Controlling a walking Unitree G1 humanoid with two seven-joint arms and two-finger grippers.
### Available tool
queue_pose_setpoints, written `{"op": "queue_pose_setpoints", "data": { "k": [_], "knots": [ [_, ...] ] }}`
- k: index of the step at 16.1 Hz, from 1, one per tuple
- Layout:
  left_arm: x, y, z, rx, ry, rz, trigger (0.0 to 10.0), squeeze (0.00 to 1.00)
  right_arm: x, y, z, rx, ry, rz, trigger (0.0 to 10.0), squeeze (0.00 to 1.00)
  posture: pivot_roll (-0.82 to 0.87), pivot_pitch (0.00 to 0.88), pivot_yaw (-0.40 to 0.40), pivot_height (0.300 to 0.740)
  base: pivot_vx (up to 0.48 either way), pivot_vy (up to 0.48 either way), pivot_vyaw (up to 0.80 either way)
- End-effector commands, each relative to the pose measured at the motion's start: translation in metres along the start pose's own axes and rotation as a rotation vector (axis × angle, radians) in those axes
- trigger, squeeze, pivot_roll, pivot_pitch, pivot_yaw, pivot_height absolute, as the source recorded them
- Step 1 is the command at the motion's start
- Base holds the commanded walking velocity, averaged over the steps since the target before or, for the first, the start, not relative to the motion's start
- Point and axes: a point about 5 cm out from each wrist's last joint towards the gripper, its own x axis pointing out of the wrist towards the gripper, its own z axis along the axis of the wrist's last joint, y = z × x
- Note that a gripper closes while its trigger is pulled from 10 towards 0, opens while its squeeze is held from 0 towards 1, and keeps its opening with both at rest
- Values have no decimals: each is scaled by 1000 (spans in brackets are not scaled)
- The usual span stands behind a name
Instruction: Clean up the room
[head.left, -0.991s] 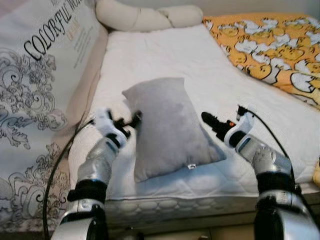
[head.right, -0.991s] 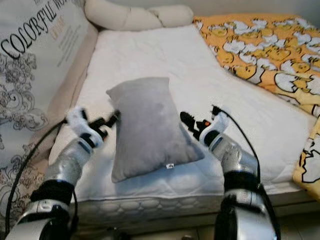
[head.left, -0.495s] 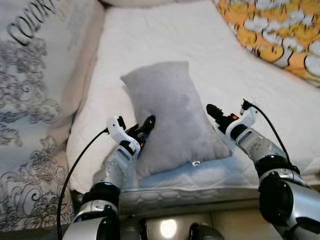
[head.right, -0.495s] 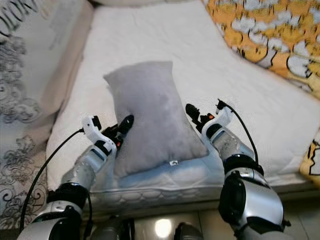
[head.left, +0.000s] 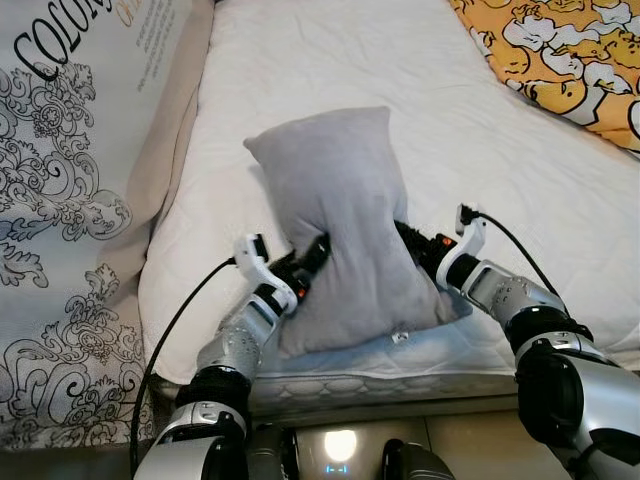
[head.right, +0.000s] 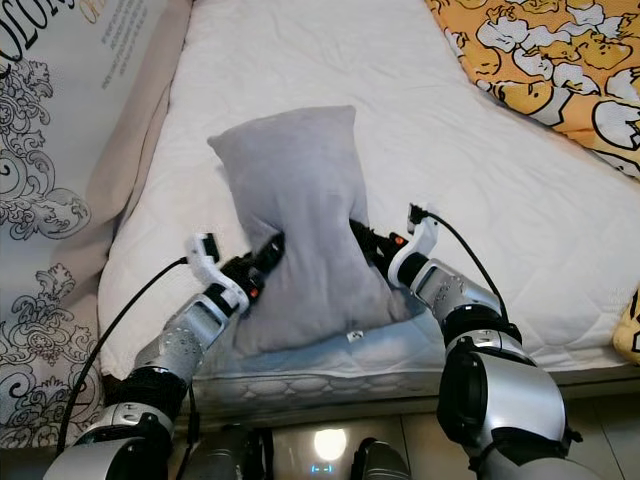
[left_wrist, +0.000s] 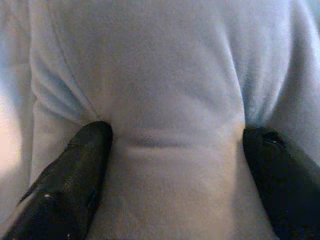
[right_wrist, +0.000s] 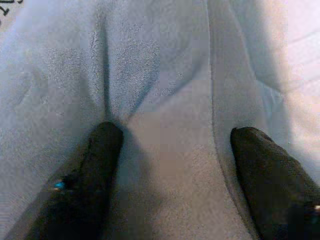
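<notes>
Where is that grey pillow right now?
The grey pillow lies on the white mattress near its front edge, squeezed between the left tool and the right tool, with the yellow blanket off to its right.

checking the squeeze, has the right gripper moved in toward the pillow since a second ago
Yes. The right gripper was apart from the grey pillow; now it presses into the pillow's right side, denting it.

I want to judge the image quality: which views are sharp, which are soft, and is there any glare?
Eye views: evenly lit and sharp on the pillow and mattress; a small bright glare spot on the floor below. Left wrist view: soft and close, fingers blurred against pale fabric. Right wrist view: likewise soft, with darker shading around the fingers.
</notes>
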Motion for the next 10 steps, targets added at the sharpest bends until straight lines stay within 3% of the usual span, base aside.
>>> {"op": "queue_pose_setpoints", "data": {
  "k": [1, 2, 3, 5, 8, 10],
  "knots": [
    [7, -13, -22, 0, 104, -46, 2039, 0, 4, 0, -24, 45, 87, -5, 0, 0, 25, 192, 80, 740, 0, 0, 0],
    [7, -13, -22, -4, 103, -47, 1686, 0, 4, 0, -25, 48, 92, -3, 0, 0, 23, 188, 82, 740, 0, 0, 0],
    [7, -14, -22, -22, 107, -56, 0, 0, 4, -1, -30, 37, 109, -6, 0, 0, 20, 176, 90, 740, 0, 0, 0],
    [6, -14, -25, -30, 121, -50, 0, 0, 4, -2, -33, 16, 109, -18, 0, 0, 19, 170, 93, 740, 0, 0, 0],
    [7, -12, -25, 25, 116, -17, 0, 0, 6, -3, -36, 17, 86, -47, 0, 0, 21, 145, 90, 740, 0, 0, 0],
    [8, -11, -23, 37, 110, -6, 0, 0, 7, -3, -39, 58, 68, -88, 0, 0, 17, 120, 87, 740, 0, 0, 0]
  ]
}}
